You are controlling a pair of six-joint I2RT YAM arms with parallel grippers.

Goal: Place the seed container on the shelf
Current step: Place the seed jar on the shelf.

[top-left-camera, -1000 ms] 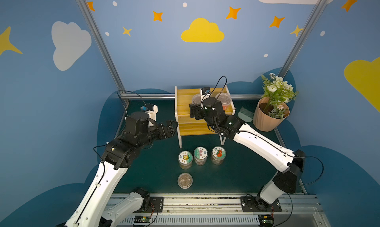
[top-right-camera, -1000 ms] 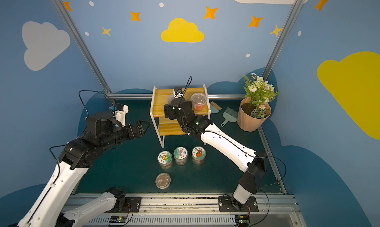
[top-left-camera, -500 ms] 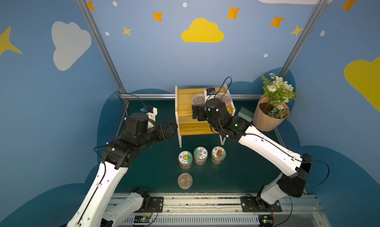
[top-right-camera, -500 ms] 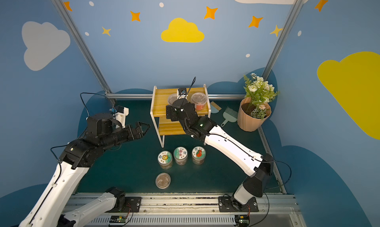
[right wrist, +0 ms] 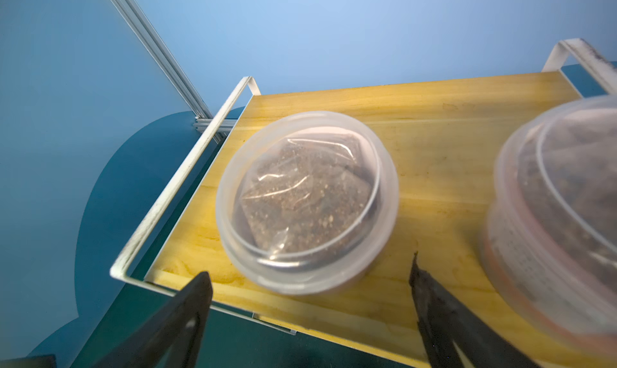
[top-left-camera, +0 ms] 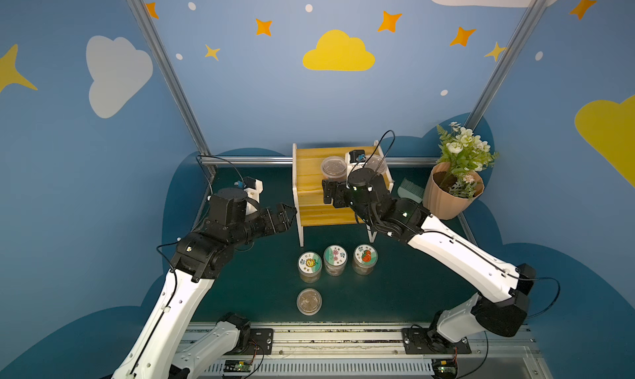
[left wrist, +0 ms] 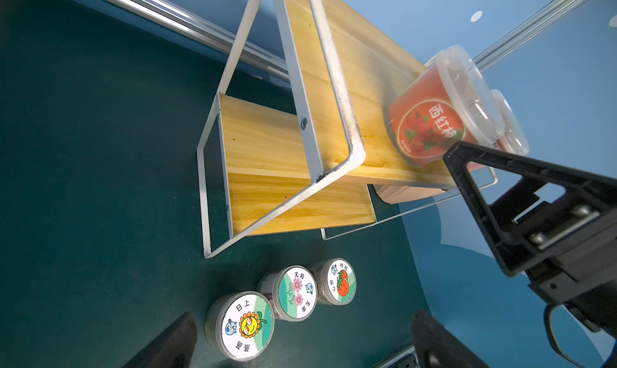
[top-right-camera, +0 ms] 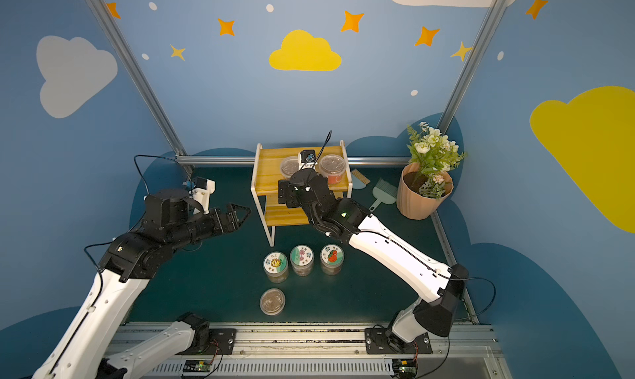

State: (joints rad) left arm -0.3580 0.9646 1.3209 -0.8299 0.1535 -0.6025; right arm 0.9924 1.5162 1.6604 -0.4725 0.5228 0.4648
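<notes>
The seed container (right wrist: 307, 199), a clear plastic tub, stands on the top board of the shelf (right wrist: 434, 142). The right gripper (right wrist: 310, 266) hovers just before it, jaws apart. The tub seems light, smooth and a little soft, so better to hold its sides gently under the rim.

My top views: high, looking down, whole scene. Left wrist: near shelf (left wrist: 267, 139) end. Right wrist: close over shelf top. All 4 share shelf.
</notes>
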